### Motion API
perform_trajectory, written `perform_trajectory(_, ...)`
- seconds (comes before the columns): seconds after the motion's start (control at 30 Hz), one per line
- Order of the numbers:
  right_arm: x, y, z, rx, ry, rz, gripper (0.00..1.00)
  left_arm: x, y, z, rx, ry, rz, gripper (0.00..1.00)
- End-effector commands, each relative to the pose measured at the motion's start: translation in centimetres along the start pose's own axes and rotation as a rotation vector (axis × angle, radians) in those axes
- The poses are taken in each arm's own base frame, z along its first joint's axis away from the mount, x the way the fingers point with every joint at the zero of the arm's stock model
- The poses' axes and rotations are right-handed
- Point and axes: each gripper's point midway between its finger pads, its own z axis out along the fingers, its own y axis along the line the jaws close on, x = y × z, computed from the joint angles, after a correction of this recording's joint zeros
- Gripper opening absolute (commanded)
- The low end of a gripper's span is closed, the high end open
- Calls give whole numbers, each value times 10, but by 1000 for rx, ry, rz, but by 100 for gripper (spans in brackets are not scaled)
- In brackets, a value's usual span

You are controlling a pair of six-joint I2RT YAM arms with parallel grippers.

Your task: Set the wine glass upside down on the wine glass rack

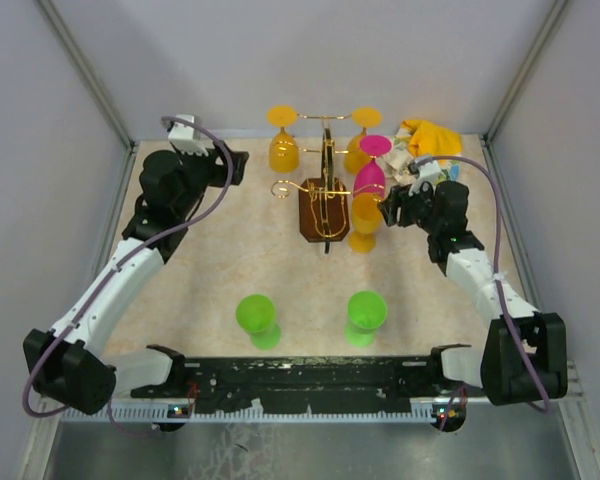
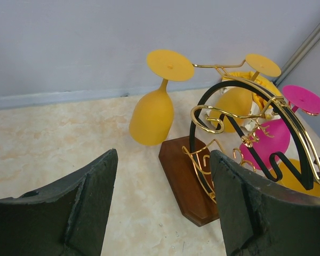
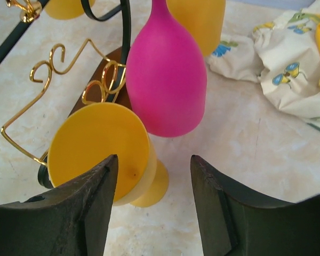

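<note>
The wine glass rack point(image 1: 325, 195), gold wire on a brown wooden base, stands mid-table at the back; it also shows in the left wrist view point(image 2: 189, 176). Two yellow glasses point(image 1: 283, 142) and a pink glass point(image 1: 372, 168) hang on it upside down. A third yellow glass point(image 1: 365, 222) stands upright on the table against the rack's right side. My right gripper point(image 1: 385, 207) is open, just right of this glass. In the right wrist view the glass point(image 3: 98, 146) sits by the left finger, not gripped. My left gripper point(image 1: 242, 165) is open and empty, left of the rack.
Two green glasses point(image 1: 257, 318) point(image 1: 366, 314) stand upright near the front edge. A yellow and white cloth point(image 1: 425, 140) lies at the back right, and it shows in the right wrist view point(image 3: 288, 69). Walls close the table at the back and sides.
</note>
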Motion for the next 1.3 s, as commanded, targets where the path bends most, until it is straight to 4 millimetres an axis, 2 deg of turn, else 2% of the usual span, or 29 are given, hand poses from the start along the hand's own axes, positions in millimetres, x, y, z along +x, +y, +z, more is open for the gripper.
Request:
perform_trajectory(0.0, -12, 6, 0, 1, 5, -22, 55, -25, -2, -10, -1, -49, -2, 76)
perform_trajectory(0.13, -5, 6, -1, 5, 28, -24, 49, -24, -4, -12, 5, -41, -7, 76)
perform_trajectory(0.23, -3, 6, -1, 8, 35, -25, 31, -25, -4, -14, 5, -41, -7, 76)
perform_trajectory(0.5, -12, -1, -14, 67, 30, -43, 0, -29, -7, -20, 16, -45, -20, 76)
perform_trajectory(0.63, -22, -13, -29, 167, 15, -48, 0, -31, -10, -22, 25, -41, -28, 76)
perform_trajectory(0.7, -26, -25, -40, 256, 12, -44, 0, -31, -9, -23, 15, -29, -37, 76)
perform_trajectory(0.97, -56, -58, -94, 552, -52, -4, 0, -30, -11, -21, -10, 12, -150, 78)
perform_trajectory(1.07, -72, -62, -109, 603, -93, -8, 0, -26, -15, -18, -4, 38, -217, 78)
perform_trajectory(1.27, -118, -59, -134, 630, -203, -59, 0, -28, -21, -21, 1, 44, -334, 78)
